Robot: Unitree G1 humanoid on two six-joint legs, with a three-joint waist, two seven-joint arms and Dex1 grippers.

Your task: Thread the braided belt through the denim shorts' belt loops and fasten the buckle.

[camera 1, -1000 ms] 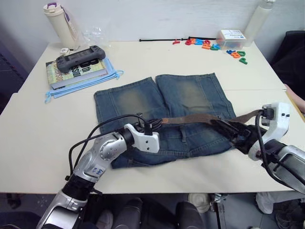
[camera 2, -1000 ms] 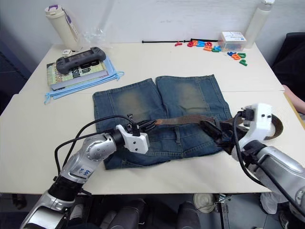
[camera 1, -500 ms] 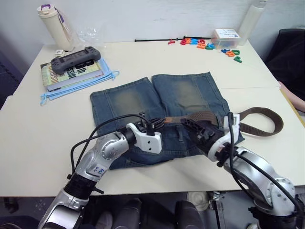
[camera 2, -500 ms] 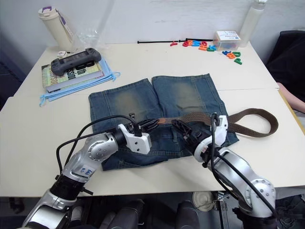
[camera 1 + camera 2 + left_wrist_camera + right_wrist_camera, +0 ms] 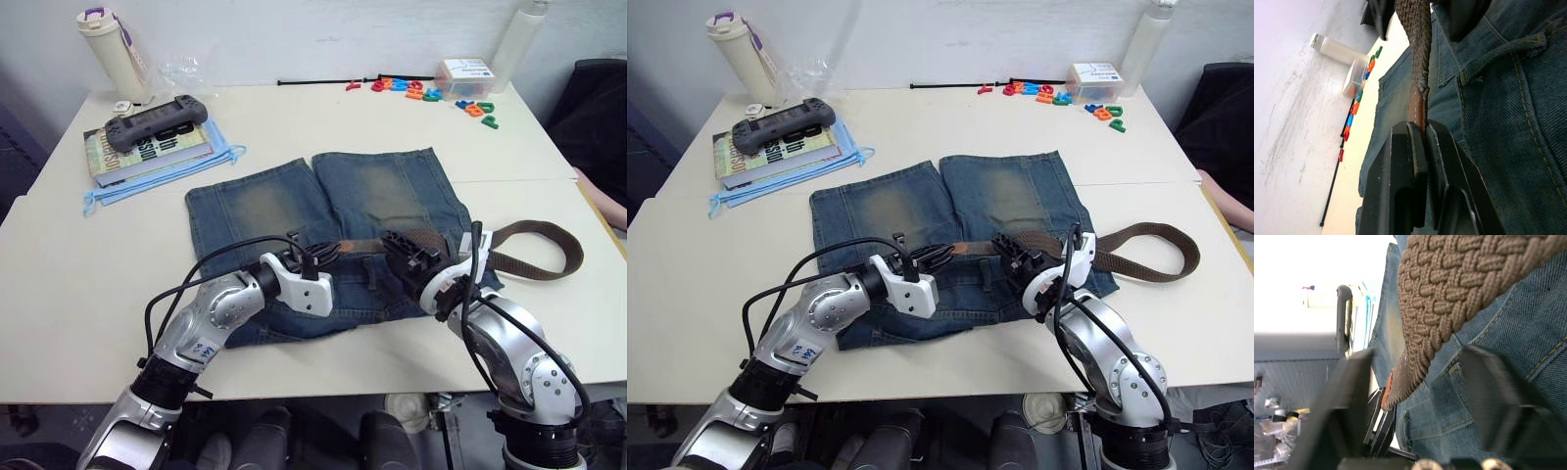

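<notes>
Pinching braided belt [image 5: 1419, 54] tip — left jaws, right jaws spread over denim shorts [image 5: 294, 201], toy letters [image 5: 431, 91] beyond

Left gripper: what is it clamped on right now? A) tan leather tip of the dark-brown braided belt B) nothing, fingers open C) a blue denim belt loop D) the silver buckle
A: in the left wrist view the left gripper has its black fingers shut on the tan leather tip of the dark-brown braided belt, which lies over the blue denim shorts.
</notes>
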